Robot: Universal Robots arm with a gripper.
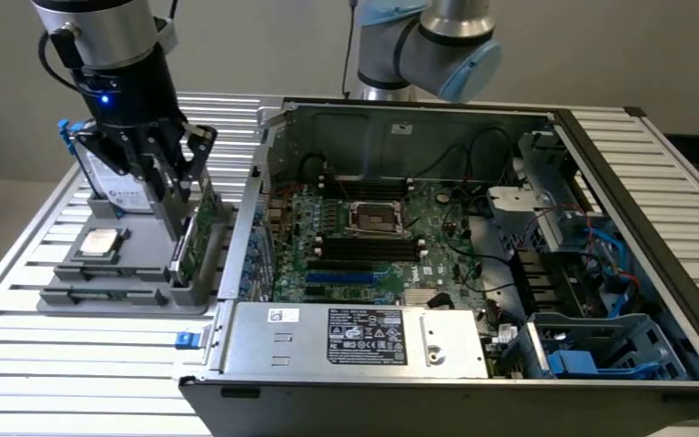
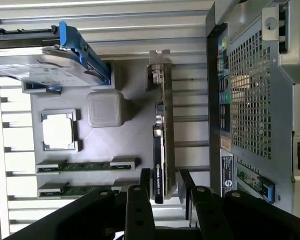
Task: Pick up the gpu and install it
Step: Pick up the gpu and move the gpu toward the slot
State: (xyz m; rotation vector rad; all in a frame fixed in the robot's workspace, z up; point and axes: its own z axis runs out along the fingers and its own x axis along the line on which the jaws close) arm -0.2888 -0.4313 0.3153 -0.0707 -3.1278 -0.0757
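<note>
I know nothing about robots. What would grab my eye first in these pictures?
Probably the big open computer case, lying on the slatted table with its green motherboard exposed. Next, at the exterior view's left, the robot's gripper reaches down over a grey tray. Its open fingers straddle the gpu, a thin card standing on edge there.

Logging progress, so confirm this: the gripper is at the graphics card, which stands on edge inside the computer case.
Not right. The graphics card stands on edge in the grey holder outside the computer case, not inside it, as the exterior view shows. The gripper is at the card.
</note>
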